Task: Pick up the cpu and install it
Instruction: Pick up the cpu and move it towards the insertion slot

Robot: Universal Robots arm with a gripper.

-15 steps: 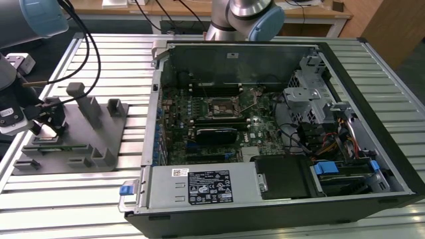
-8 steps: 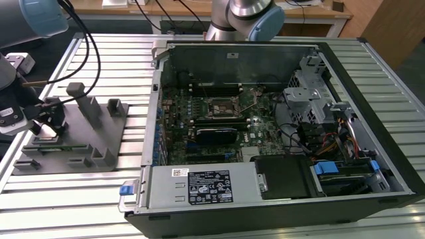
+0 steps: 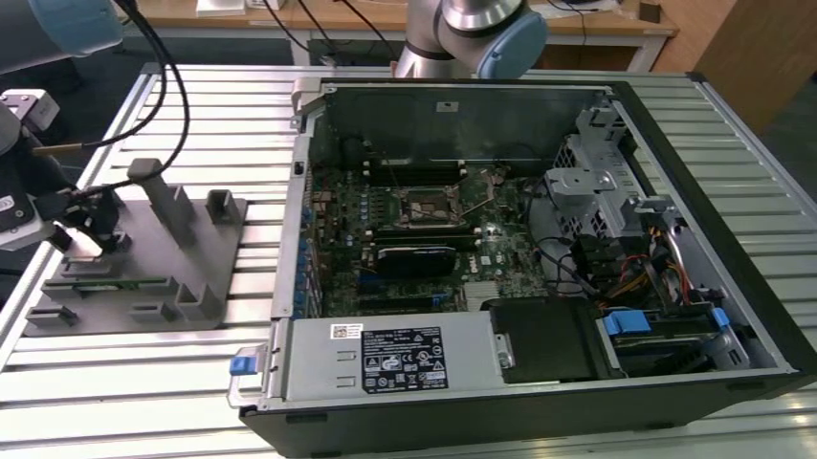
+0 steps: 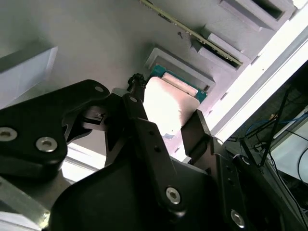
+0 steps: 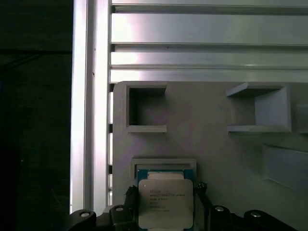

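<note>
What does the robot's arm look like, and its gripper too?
The arm is made of round silvery-grey tubes with light blue caps on its joints. Black cables hang beside it. The gripper is black. It is built from flat bars joined by shiny silver screws and ends in two narrow black fingers.

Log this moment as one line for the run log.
gripper: at cpu | cpu: at grey tray | grip: unclear | install: not done
</note>
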